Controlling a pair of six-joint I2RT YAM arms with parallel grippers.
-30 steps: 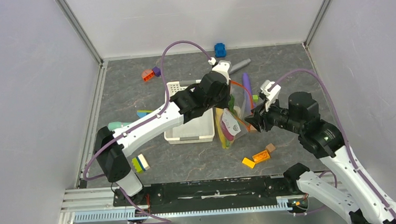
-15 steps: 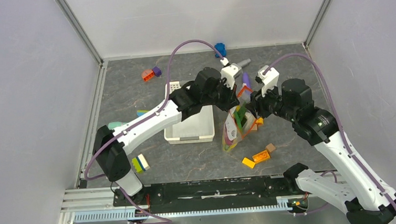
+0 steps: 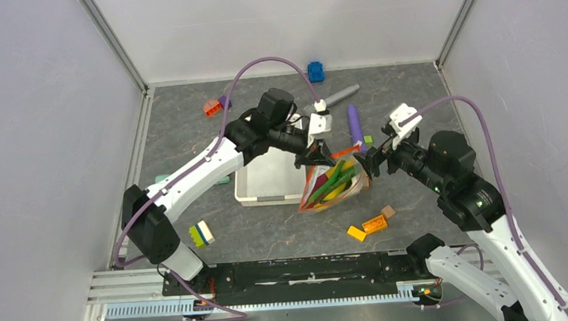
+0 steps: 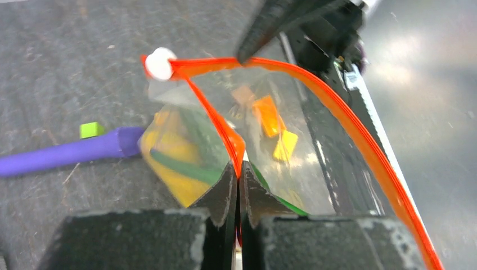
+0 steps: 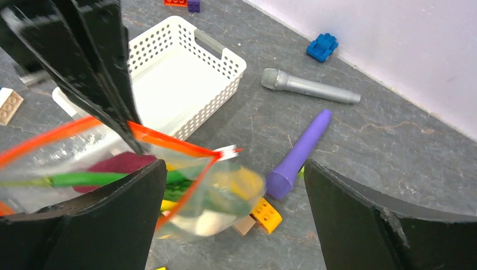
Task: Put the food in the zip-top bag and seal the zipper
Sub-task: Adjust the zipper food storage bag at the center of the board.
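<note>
Backed off rightward, right gripper (image 3: pixel 370 165) gapes empty just beside the bag (image 3: pixel 321 196). Left gripper (image 4: pixel 237 169), clamped on one zipper (image 4: pixel 202 64) lip, holds the bag up beside the basket (image 3: pixel 268 199). Food (image 3: pixel 335 178) is inside: at least two green, one yellow, one purple-red. The mouth gapes, so sealing remains. One bag, one basket.

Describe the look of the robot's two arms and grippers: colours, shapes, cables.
The left arm and right arm have white link shells and black joint housings. A purple cable loops along each. The left gripper and right gripper have black, wedge-shaped fingers, with a small white block at the wrist.
</note>
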